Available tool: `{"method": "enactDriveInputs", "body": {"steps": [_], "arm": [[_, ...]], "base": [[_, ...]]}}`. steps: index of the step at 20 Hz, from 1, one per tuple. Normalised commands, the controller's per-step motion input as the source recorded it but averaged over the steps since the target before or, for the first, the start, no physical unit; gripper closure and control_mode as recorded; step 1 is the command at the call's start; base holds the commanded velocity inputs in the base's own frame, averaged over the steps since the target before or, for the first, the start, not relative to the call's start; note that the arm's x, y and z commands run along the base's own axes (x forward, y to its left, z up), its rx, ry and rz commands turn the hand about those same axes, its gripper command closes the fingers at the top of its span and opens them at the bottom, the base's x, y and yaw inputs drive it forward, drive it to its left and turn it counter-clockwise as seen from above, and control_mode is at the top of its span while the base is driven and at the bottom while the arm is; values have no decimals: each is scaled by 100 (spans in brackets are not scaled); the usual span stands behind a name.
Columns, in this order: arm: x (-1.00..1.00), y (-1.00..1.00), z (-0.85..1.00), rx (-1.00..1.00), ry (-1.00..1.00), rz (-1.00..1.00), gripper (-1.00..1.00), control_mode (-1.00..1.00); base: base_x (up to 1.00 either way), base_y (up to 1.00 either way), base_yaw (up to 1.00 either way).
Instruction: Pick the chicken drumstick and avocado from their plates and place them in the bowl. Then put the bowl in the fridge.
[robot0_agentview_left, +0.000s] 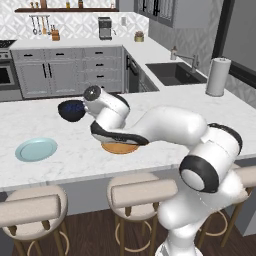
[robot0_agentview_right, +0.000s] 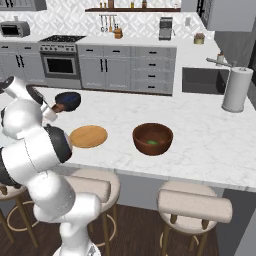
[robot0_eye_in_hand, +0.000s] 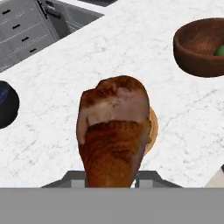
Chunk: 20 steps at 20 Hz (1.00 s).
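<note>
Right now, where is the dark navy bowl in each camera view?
Left base view: dark navy bowl left of centre, beside the arm.
Right base view: bowl upper left.
Hand view: bowl cut by the left edge.
Shared landmark: tan plate near it.

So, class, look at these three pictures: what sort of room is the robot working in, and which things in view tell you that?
A home kitchen, rendered rather than real. The oven with its hob sits among grey cabinets, a sink is set into the worktop, and stools line a marble island counter.
</note>
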Motion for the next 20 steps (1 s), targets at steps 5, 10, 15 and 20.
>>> {"method": "enactDriveInputs", "body": {"steps": [5, 10, 15, 20], "arm": [[0, -100, 40, 3, 0, -22, 100, -100], [1, -100, 28, 5, 10, -26, 100, -100], [13, -100, 0, 12, 21, -22, 100, -100], [23, -100, -1, 10, 19, -13, 100, -100]], "base": [[0, 0, 0], [0, 0, 0], [0, 0, 0], [0, 0, 0]]}}
